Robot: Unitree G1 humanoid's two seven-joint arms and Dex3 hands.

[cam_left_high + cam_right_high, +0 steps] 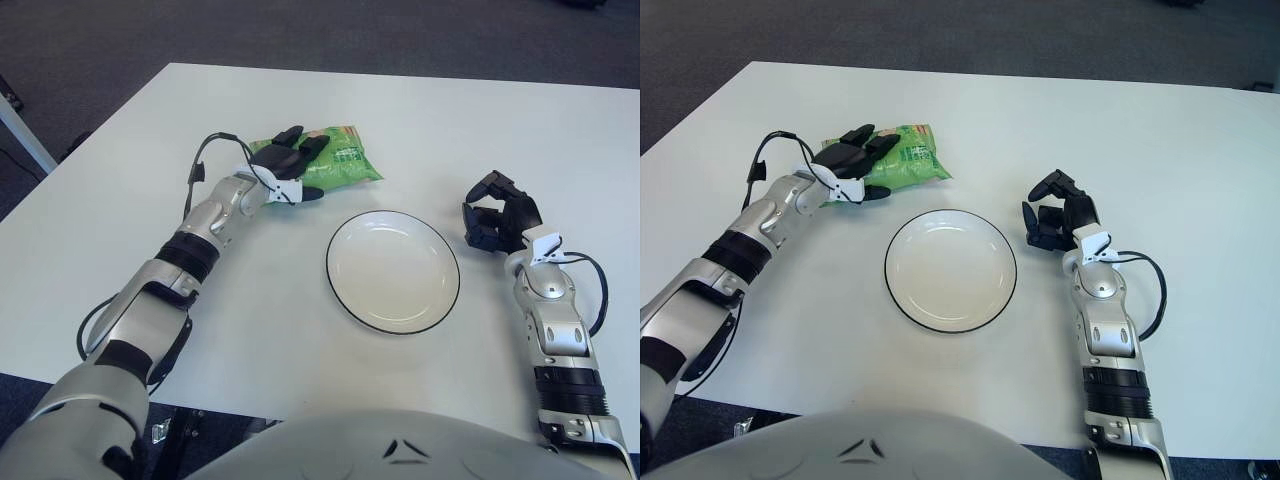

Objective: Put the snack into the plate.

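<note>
Green snack bag [335, 165] flat on the white table [300, 330], under and just beyond the left robot hand [290, 165]; fingers spread over its near-left end, thumb below the edge, not visibly clamped, so likely unclosed. Long axis roughly left to right, far end pointing away from that hand, toward the right. Probably light, soft, crinkly and slippery; best pinched at the near edge. White plate [345, 290] near, to that hand's right. Right robot hand [497, 222] curled, holding nothing, just right of the plate.
</note>
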